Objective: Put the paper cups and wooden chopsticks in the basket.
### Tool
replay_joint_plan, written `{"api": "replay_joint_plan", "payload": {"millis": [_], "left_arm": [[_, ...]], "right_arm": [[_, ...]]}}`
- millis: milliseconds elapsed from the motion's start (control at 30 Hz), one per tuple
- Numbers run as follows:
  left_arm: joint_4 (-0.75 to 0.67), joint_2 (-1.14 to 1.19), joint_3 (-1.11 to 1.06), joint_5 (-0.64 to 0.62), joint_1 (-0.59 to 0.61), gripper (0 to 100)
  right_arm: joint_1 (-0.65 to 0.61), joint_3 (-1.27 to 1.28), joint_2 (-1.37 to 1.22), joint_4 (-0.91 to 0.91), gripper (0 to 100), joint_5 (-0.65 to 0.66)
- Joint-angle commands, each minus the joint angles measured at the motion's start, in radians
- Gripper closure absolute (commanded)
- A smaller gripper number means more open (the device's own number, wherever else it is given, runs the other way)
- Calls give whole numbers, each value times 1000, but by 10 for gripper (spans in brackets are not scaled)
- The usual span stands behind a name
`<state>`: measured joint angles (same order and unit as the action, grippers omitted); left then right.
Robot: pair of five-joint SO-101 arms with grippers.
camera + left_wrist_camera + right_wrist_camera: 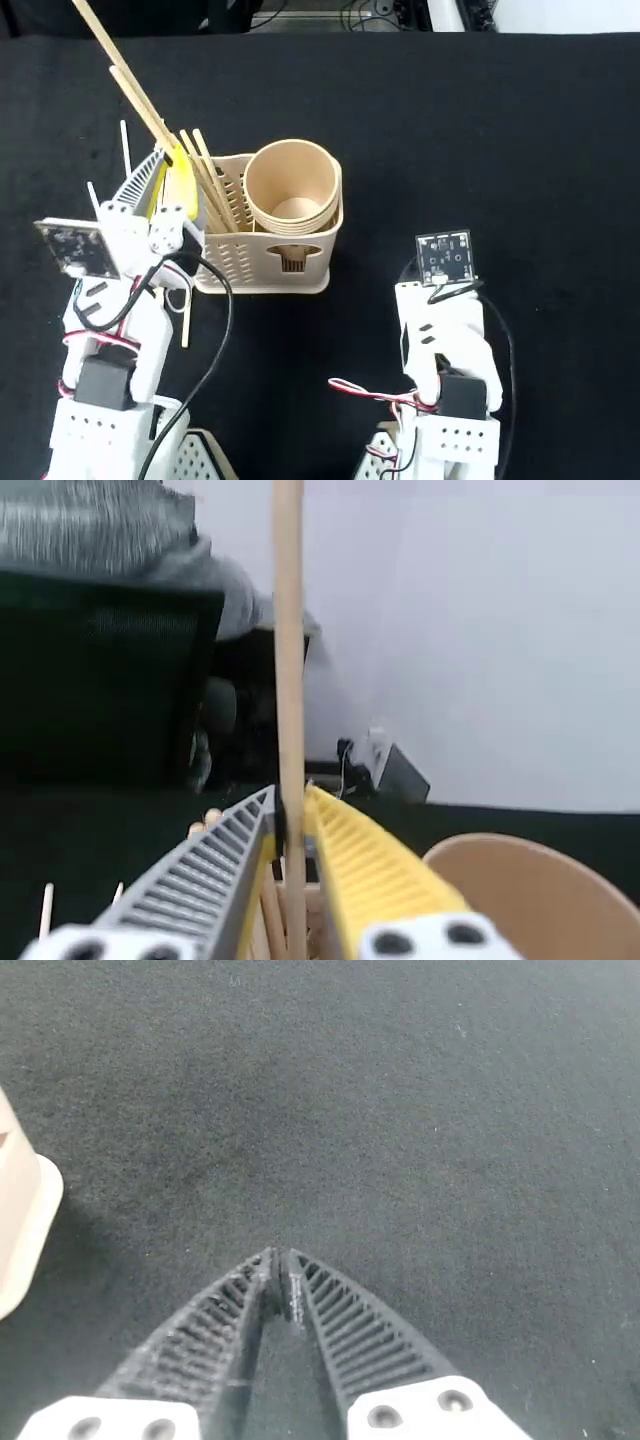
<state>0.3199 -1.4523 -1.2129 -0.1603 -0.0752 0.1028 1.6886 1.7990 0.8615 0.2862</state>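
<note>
Two chopsticks (120, 60) clamped in the left claw (170, 160), just above the basket (300, 280).
Paper cups (291, 190) already sit nested inside, beside several sticks. This step looks like lowering the held ones in, then letting go. Another stick (186, 315) waits on the black tabletop (500, 130). The right claw (280, 1280) is clenched and empty. A white wall (500, 630) and dark chair (100, 680) stand behind.

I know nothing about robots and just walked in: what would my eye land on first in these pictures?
Most striking are the two long wooden chopsticks clamped in the left tool, slanting up high by one end of the basket at the table's middle. That basket holds a stack of paper cups in one compartment and several chopsticks in the other. The right tool is shut over bare black cloth.
</note>
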Motion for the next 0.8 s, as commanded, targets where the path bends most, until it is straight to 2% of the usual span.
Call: {"api": "replay_joint_plan", "payload": {"millis": [0,267,567,667,767], "left_arm": [[78,-2,33,-11,-4,877],[278,-3,193,-2,1,873],[697,112,665,-3,317,872],[770,249,746,-2,378,872],[776,422,769,-2,433,872]], "right_arm": [[15,-1,4,-11,972,3],[15,-1,4,-11,972,3],[15,-1,4,-11,972,3],[15,-1,4,-11,972,3],[15,-1,4,-11,972,3]]}}
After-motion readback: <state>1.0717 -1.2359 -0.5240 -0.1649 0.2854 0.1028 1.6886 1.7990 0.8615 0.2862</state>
